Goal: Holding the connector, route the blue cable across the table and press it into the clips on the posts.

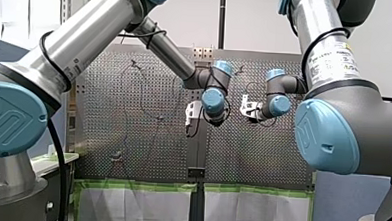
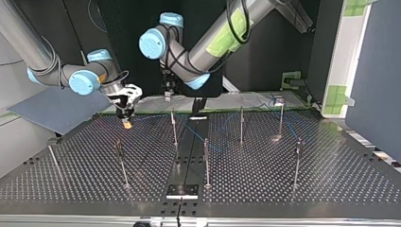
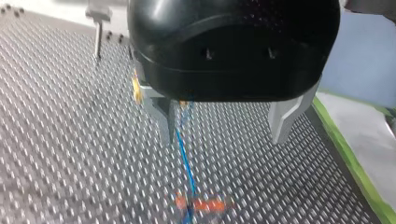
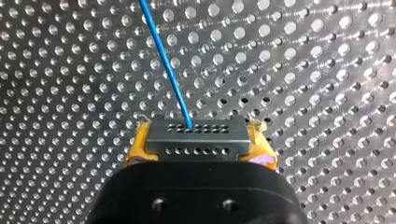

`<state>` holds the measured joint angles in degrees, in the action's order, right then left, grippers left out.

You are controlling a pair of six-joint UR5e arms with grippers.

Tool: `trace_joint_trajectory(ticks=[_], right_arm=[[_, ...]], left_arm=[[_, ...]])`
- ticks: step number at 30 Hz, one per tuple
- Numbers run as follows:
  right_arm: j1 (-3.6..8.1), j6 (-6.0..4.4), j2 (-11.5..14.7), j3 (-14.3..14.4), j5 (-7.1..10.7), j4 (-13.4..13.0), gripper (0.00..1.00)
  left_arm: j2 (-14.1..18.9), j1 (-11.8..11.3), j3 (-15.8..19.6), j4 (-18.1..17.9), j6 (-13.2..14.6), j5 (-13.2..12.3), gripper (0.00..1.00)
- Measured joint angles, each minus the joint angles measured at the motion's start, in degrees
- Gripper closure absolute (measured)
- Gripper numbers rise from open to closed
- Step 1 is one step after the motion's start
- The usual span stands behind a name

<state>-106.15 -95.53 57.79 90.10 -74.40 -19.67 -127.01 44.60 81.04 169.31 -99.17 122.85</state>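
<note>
My right gripper [image 4: 200, 136] has its yellow pads clamped on the grey connector [image 4: 196, 145], held close over the perforated table [image 4: 303, 70]. The blue cable [image 4: 166, 65] comes out of the connector's face and runs away from it across the holes. Further from the connector, my left gripper [image 3: 225, 123] hangs with its metal fingers wide apart. The cable passes right by one finger, touching or not I can't tell, too blurry. Thin posts [image 2: 241, 125] stand off to the connector's side.
</note>
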Motion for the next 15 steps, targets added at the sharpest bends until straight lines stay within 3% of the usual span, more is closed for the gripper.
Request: trace_joint_trajectory(ticks=[6, 15], right_arm=[[0.03, 0.05, 0.01, 0.02, 0.87, 0.07, 1.00], [0.46, -0.08, 0.01, 0.00, 1.00, 0.14, 1.00]], left_arm=[[-2.25, 2.42, -2.52, -2.52, -0.16, 1.23, 0.00], [-6.63, 1.75, -6.93, 0.09, -1.23, 2.26, 0.00]])
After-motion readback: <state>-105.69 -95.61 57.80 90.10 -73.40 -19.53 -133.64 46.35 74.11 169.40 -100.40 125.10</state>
